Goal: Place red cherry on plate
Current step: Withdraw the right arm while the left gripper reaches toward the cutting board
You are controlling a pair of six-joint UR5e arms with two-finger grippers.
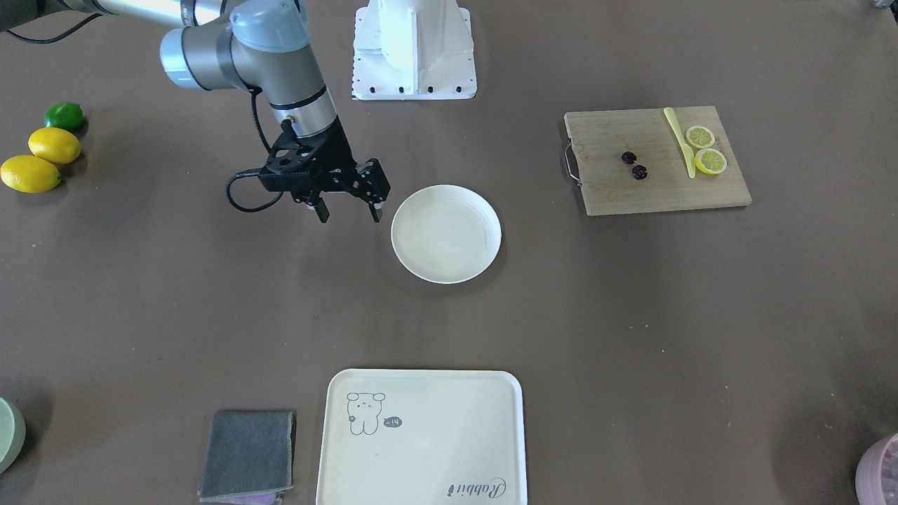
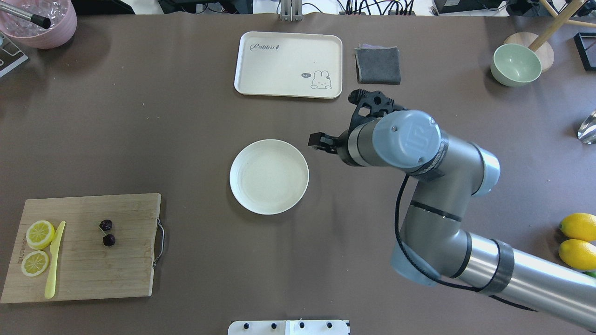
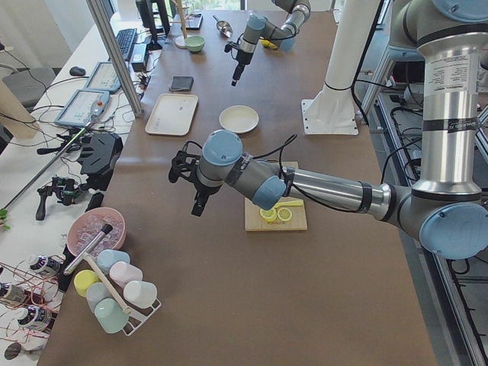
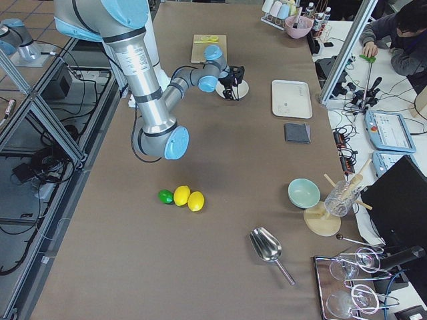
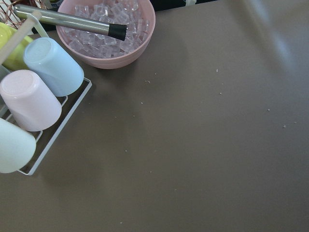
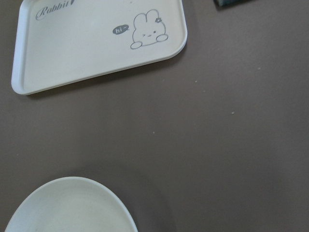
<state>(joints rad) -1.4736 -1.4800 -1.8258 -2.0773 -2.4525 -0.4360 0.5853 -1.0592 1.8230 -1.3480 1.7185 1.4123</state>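
Note:
The red cherry (image 1: 634,165) is two tiny dark berries lying close together on a wooden cutting board; it also shows in the overhead view (image 2: 107,232). The round cream plate (image 1: 446,266) stands bare at the table's middle (image 2: 269,204), and its rim shows in the right wrist view (image 6: 72,208). My right gripper (image 1: 349,212) hovers open and holds nothing, just beside the plate and far from the cherry. My left gripper (image 3: 200,207) shows only in the exterior left view, above the table near the board; it is open.
The cutting board (image 1: 656,189) also carries two lemon slices (image 1: 710,160) and a yellow knife (image 1: 680,140). A rabbit tray (image 1: 421,456) and grey cloth (image 1: 247,454) lie at the operators' edge. Whole lemons (image 1: 42,161), a pink ice bowl (image 5: 108,46) and a cup rack (image 5: 34,96) stand aside.

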